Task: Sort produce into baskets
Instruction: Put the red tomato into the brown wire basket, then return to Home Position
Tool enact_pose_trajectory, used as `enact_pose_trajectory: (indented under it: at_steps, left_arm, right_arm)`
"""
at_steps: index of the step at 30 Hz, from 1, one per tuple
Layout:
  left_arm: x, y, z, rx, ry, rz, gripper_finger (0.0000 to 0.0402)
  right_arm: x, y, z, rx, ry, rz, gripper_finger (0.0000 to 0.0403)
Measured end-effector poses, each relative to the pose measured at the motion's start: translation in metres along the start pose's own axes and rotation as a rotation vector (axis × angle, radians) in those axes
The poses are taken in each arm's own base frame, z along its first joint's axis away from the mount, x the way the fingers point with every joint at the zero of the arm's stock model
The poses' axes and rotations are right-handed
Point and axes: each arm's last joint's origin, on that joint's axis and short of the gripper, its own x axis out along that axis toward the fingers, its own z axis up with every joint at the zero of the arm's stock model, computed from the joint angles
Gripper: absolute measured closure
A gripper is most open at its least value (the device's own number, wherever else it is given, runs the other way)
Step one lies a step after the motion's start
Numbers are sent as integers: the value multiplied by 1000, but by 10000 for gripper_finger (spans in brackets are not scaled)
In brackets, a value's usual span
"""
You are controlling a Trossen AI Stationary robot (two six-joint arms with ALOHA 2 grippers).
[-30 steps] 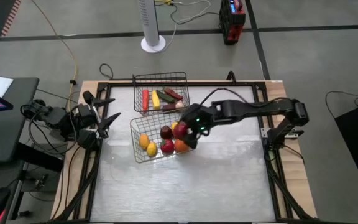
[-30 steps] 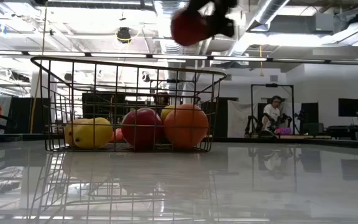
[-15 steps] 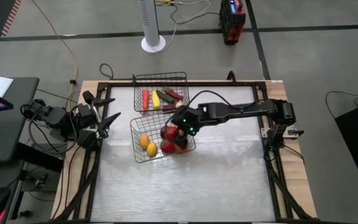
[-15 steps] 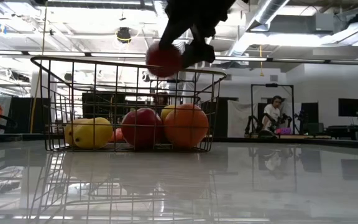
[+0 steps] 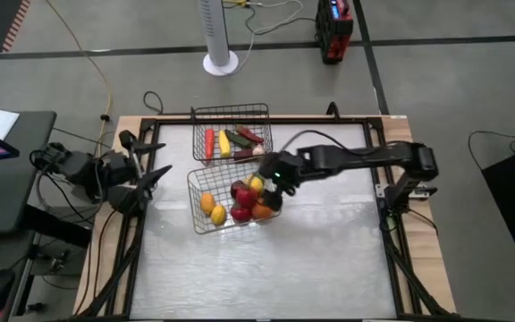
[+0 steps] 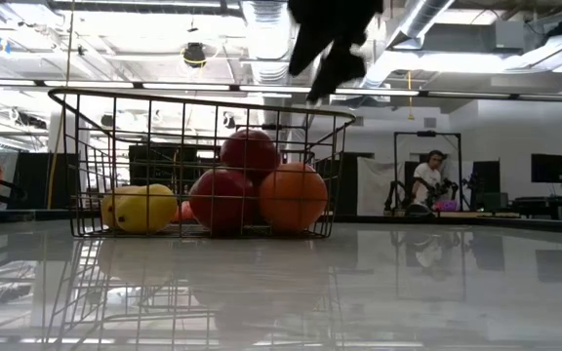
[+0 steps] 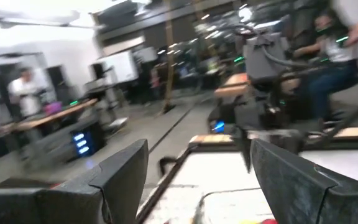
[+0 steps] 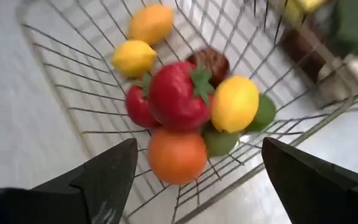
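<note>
While a round red toy tomato with a green leaf top (image 8: 179, 94) lies on the pile of fruit, the near rectangular basket of thin grey wire mesh (image 5: 197, 199) is seen holding the whole heap at its right end. Under and beside this tomato, a second red tomato (image 8: 137, 106), a smooth orange ball-shaped fruit (image 8: 177, 155), a yellow lemon (image 8: 234, 103) and a green lime (image 8: 263, 113) are packed together, touching one another. Two more yellow lemons (image 8: 133, 57) are set apart from the heap toward the basket's other end. In the low view, the top tomato (image 6: 250, 151) is seen resting above the lower tomato (image 6: 220, 199) and the orange (image 6: 291, 197).

A second wire-mesh basket of the same kind (image 5: 231, 111) is placed just behind the first, and long pieces are laid in it: a red one (image 5: 208, 141), a yellow one (image 5: 224, 142) and a dark red one (image 5: 249, 136).

Above the right end of the near basket the right gripper (image 5: 275, 179) is held, its two dark fingers (image 8: 101, 174) spread wide apart with nothing between them. Off the table's left edge the left gripper (image 5: 150, 159) is parked, its fingers (image 7: 114, 180) also apart and empty.

Both baskets are borne by a pale glossy table (image 5: 311, 250) with a dark frame.
</note>
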Motion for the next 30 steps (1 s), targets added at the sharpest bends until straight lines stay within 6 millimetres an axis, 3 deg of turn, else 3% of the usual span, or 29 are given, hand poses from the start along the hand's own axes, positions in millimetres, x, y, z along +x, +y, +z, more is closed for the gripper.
enact_pose_trajectory:
  at_steps: [3, 8, 17, 24, 30]
  left_arm:
    - [-2, 0, 2, -10, -39, -87, 129]
    - [-4, -1, 5, -47, -96, -195, 129]
    - [1, -8, 2, -94, -215, -178, 129]
    - [4, -14, -10, -114, -252, -113, 129]
    - [7, -24, -33, -76, -129, -149, 129]
  right_arm:
    - [-25, 6, -6, -44, -70, -51, 38]
    - [-51, -2, -29, -22, -140, -30, 44]
    - [-42, -38, -93, -12, -292, -2, 46]
    - [-62, -62, -102, -82, -657, -4, 46]
    - [-65, -74, -123, -80, -750, -10, 47]
